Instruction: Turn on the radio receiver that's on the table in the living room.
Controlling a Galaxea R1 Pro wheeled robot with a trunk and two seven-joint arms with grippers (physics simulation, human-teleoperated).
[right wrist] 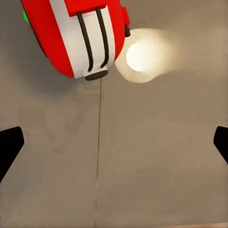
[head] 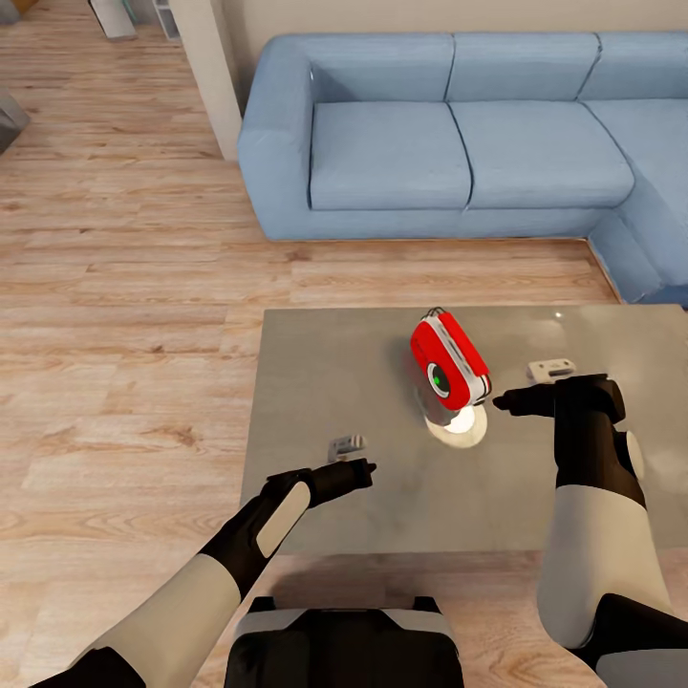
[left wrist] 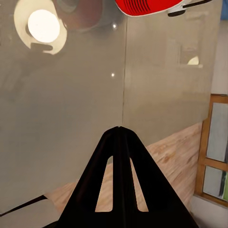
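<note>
Two end effectors work above the near half of the surface. The left end effector sits close to the near edge with its fingers pressed together and nothing held; in the left wrist view the two fingers meet at a point over the glossy top. The right end effector is spread wide and empty, its fingertips showing at opposite margins of the right wrist view, aimed toward the radio receiver. The radio receiver stands tilted near the middle of the surface, toward the far edge, dial facing the robot, just beside the right end effector but apart from it. A round white glowing patch lies on the surface at its base. Beyond the far edge stands the blue sofa on the wood floor.

Risk assessment: the receiver appears light and tilted, so a sideways push from the right end effector could tip or slide it rather than operate the switch. The glowing patch could be mistaken for the target.
</note>
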